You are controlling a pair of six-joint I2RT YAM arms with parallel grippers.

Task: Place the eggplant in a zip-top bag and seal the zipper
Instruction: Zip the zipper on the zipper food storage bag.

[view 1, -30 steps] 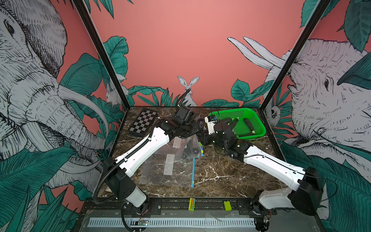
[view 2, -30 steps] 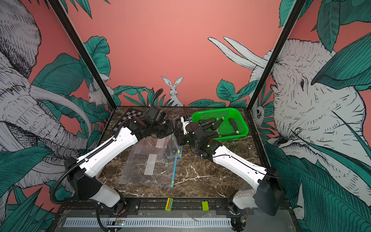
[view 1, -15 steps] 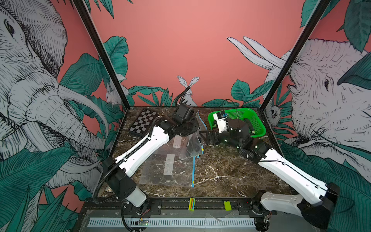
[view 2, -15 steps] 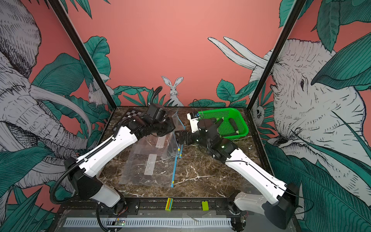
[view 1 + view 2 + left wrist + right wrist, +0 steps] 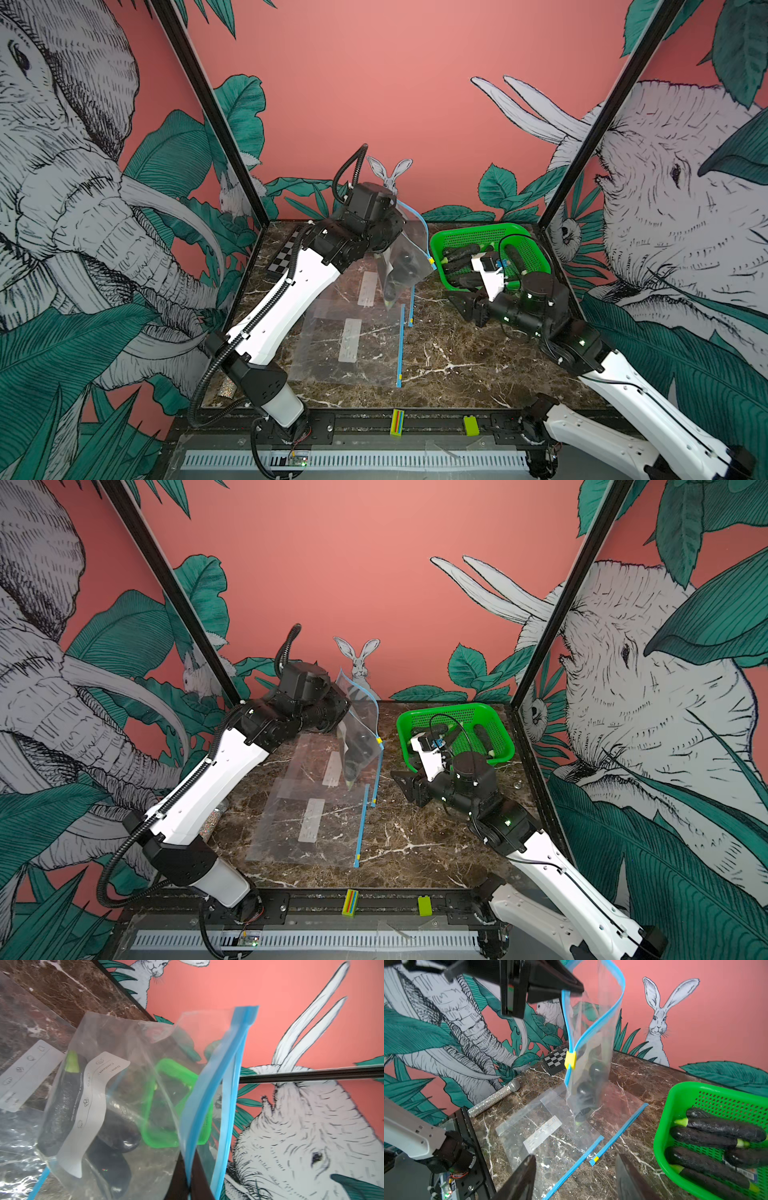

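Left gripper (image 5: 571, 988) pinching hanging zip-top bag (image 5: 591, 1053) by its blue rim, eggplant (image 5: 60, 1109) inside, right gripper (image 5: 575, 1159) spread, touching nothing

1. The zip-top bag (image 5: 600, 1051) is showing clear, its zipper strip (image 5: 603, 1016) blue, its slider (image 5: 570, 1060) yellow.
2. The eggplant (image 5: 60, 1109) inside is looking purple-black, with a pale green stem.
3. The basket (image 5: 478, 230) is shining bright green, dotted with holes.
4. The table (image 5: 457, 357) is showing dark brown marble, veined white.
5. The checkerboard (image 5: 557, 1060) is showing black and white squares.
6. The microphone (image 5: 494, 1098) is glittering silver.
7. The wall (image 5: 374, 83) is showing salmon pink, with teal leaves.
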